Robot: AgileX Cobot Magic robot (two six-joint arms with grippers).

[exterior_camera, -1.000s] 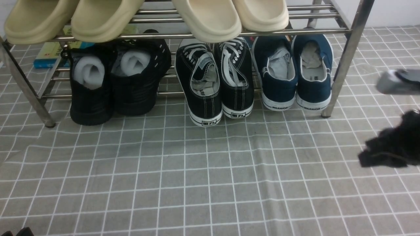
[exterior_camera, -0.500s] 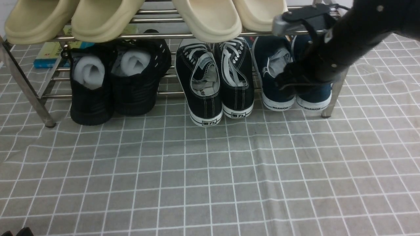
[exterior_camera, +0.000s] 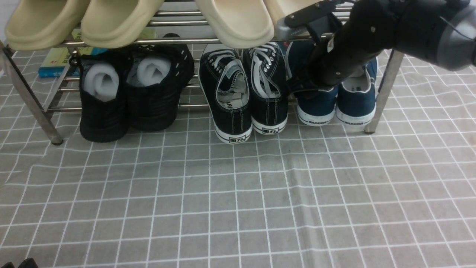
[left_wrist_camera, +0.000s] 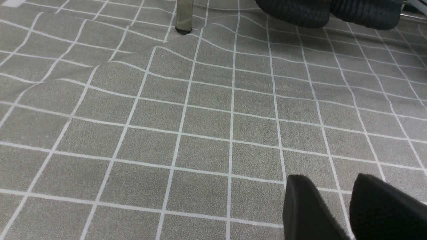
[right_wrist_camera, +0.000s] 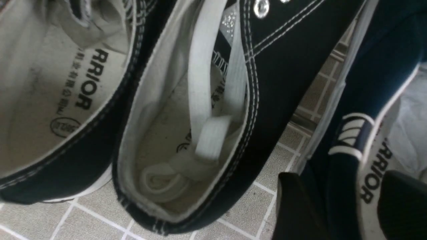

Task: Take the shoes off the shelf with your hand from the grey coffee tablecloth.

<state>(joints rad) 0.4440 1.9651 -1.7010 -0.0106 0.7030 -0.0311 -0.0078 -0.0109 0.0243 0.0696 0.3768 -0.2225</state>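
The navy slip-on shoes stand on the lower tier of the silver shelf, at its right end: left shoe, right shoe. My right gripper reaches down into the left navy shoe. In the right wrist view this gripper is open, one finger outside the shoe's navy heel wall and one inside over the WARRIOR insole. My left gripper hovers low over the grey grid tablecloth, its jaws a little apart and empty; its tips show at the front view's bottom left.
Black lace-up sneakers stand right beside the left navy shoe. All-black shoes with white foam stand further left. Beige slippers lie on the upper tier. The shelf's right leg is close to my right arm.
My right arm has swung in from the right edge to the shelf. Its gripper has moved left from over the navy pair and is now around the left shoe's heel wall.
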